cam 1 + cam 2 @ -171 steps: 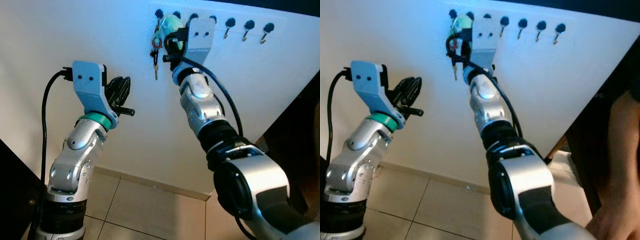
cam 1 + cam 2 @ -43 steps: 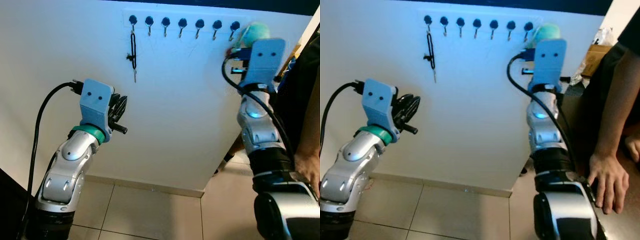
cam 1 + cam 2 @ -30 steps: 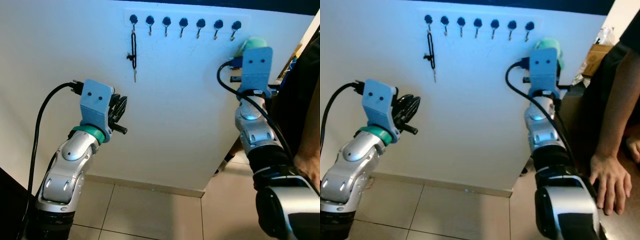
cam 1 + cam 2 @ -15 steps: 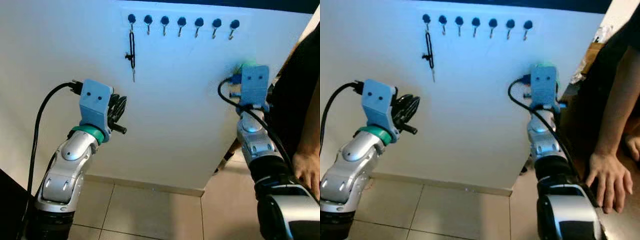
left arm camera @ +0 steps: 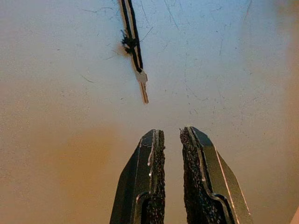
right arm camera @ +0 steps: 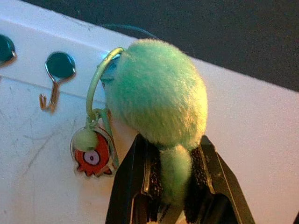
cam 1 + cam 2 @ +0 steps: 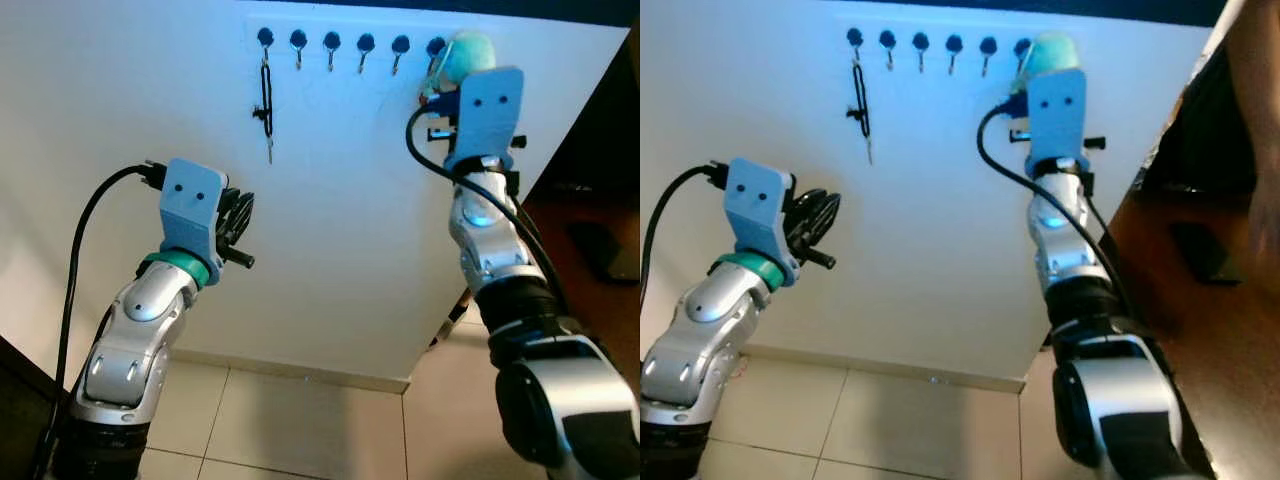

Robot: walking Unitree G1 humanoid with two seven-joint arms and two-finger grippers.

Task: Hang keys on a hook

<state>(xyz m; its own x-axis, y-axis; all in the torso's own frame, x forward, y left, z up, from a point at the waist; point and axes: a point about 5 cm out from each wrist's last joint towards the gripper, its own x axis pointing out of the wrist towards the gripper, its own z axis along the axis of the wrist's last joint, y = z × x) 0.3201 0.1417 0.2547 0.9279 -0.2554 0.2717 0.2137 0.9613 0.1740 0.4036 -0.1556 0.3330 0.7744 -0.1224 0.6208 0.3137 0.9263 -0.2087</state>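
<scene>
The right hand (image 6: 173,182) is closed on the keys' fluffy green pompom (image 6: 156,98), raised at the right end of the hook row (image 7: 365,42). Its wrist view adds a green ring and a red one-eyed charm (image 6: 92,157). The left hand (image 5: 170,140), nearly closed and empty, points at about 12 o'clock toward a black lanyard (image 7: 266,95) on the leftmost hook.

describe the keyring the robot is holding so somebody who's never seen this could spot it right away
Find the row of dark hooks atop the white wall. At its right end, the right pincer grips a fluffy green pompom keyring, unlike the thin black lanyard key hanging far left.
</scene>
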